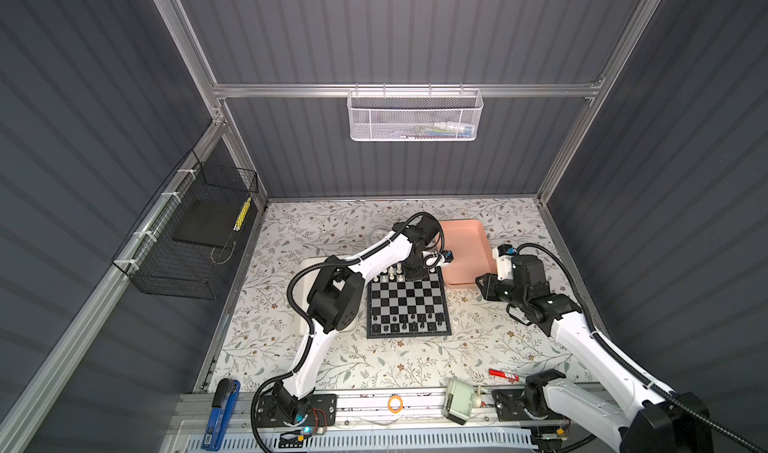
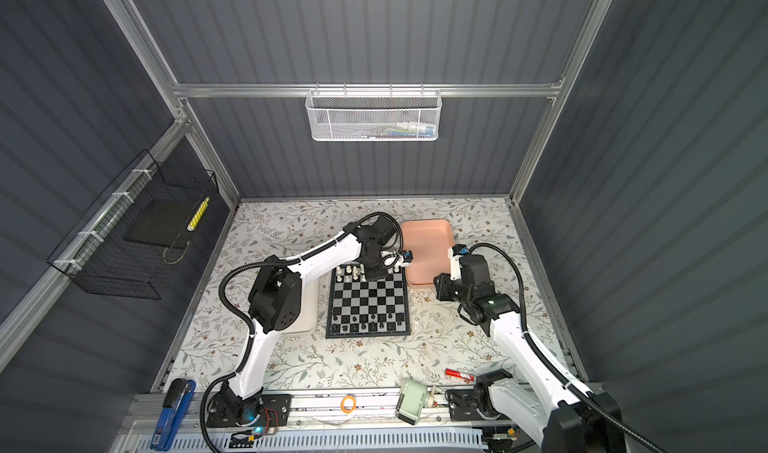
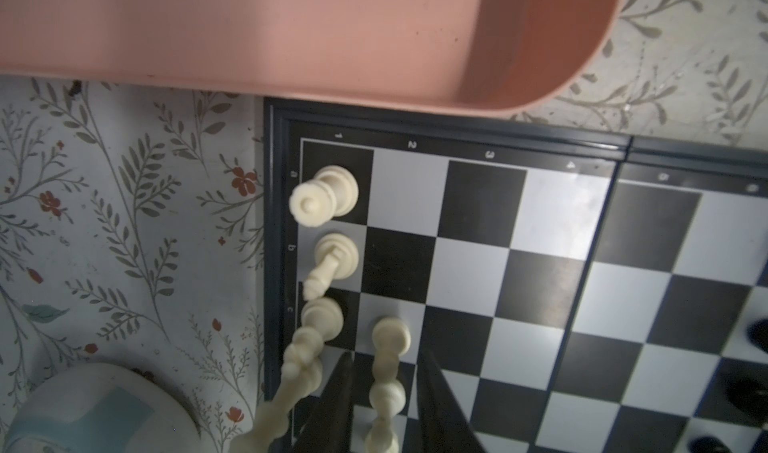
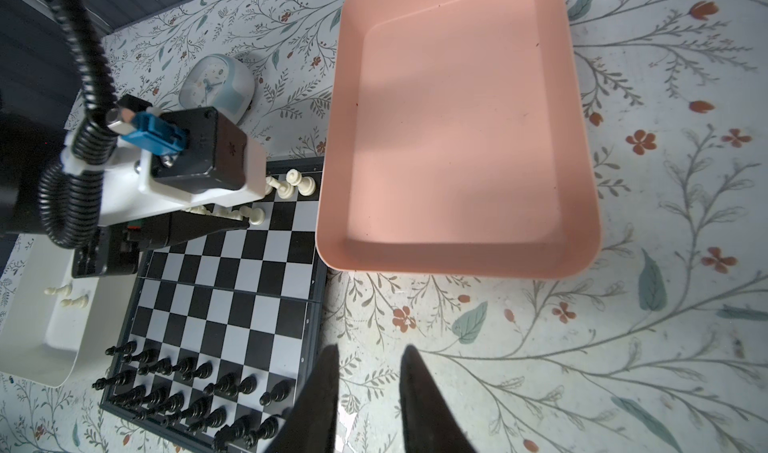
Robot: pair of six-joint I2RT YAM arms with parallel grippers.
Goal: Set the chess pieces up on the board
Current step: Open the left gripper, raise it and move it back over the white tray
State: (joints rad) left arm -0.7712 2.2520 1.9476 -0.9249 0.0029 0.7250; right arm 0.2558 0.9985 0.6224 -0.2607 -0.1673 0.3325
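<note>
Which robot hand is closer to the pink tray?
The left gripper, over the board's white pieces right beside the pink tray. The right gripper hovers over the bare table, a bit farther off.

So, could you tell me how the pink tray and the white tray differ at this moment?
The pink tray lies beside the board's far right corner and looks empty; the white tray lies along the board's left side and holds a few cream pieces. The pink tray is in plain view in both top views, while the left arm covers much of the white tray. Both are shallow, round-cornered and rest on the floral table.
</note>
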